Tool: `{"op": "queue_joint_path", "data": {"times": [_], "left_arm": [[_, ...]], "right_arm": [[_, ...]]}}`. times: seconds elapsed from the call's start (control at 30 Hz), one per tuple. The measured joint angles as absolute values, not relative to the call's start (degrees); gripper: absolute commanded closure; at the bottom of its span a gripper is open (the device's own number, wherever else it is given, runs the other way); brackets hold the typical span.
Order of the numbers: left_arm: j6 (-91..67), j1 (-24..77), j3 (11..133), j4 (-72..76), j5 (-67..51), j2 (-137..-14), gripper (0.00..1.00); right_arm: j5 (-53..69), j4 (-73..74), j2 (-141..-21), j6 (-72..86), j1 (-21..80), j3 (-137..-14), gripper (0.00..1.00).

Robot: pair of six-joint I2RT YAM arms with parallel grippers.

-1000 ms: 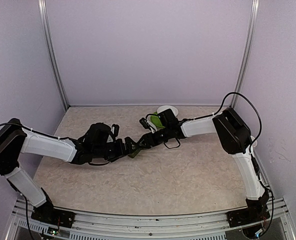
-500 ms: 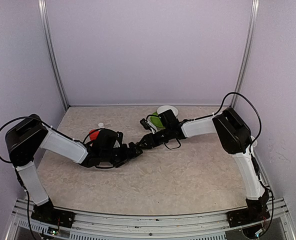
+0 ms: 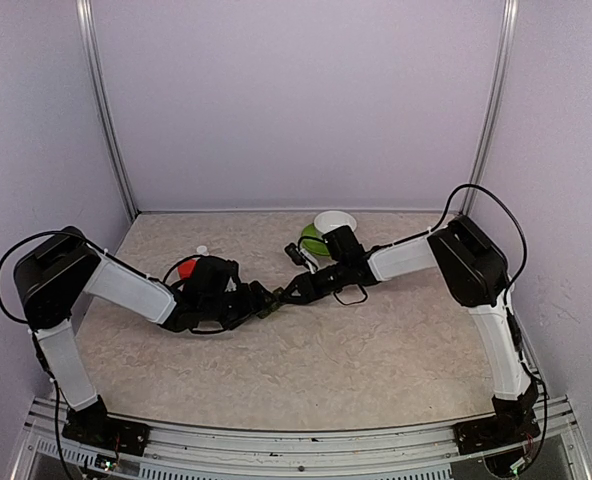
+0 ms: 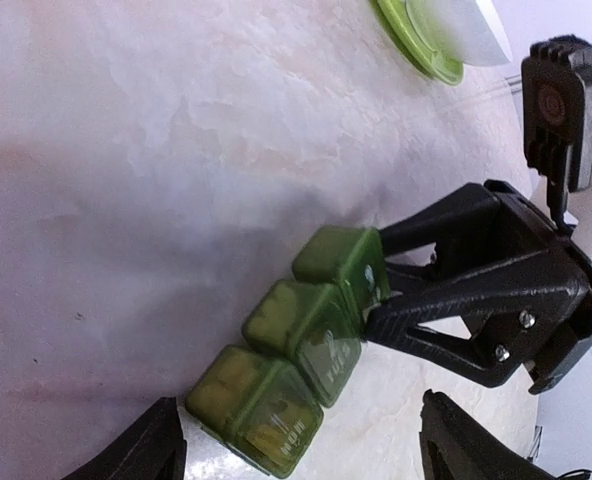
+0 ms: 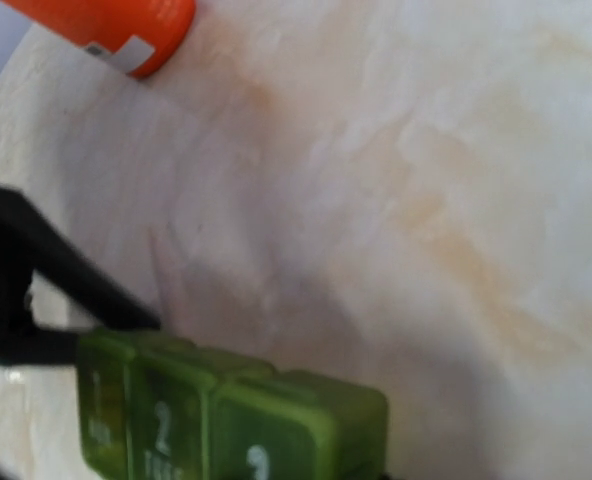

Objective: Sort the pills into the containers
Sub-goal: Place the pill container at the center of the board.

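The top camera hangs above and behind the 2 arm bases, faces the far wall and sees the whole tabletop (image 3: 376,340) from well away. The left wrist camera sits low, close over the tabletop's middle, looking right and toward the far edge, past the pill strip (image 4: 296,350) to the right gripper (image 4: 376,285) and the bowl (image 4: 456,25). The right wrist camera, even closer and blurred, looks the opposite way, toward the left edge, over the pill strip to the orange bottle (image 5: 106,25). All 3 views share that strip.
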State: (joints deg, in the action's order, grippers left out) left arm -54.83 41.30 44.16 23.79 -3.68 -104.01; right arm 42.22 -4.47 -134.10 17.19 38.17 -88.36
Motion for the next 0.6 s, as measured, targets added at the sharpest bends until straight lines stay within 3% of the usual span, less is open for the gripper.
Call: {"op": "queue_joint_path", "data": {"times": [0.3, 0.6], "left_arm": [[-53.3, 39.8, 47.0, 22.3, -2.5, -106.3, 0.38], [-51.7, 39.8, 50.2, 20.7, -2.7, -108.5, 0.41]], "right_arm": [[42.0, -5.6, -131.7, 18.5, 38.2, -84.3, 0.66], [40.0, -5.9, -129.8, 20.5, 38.2, -82.6, 0.66]]}}
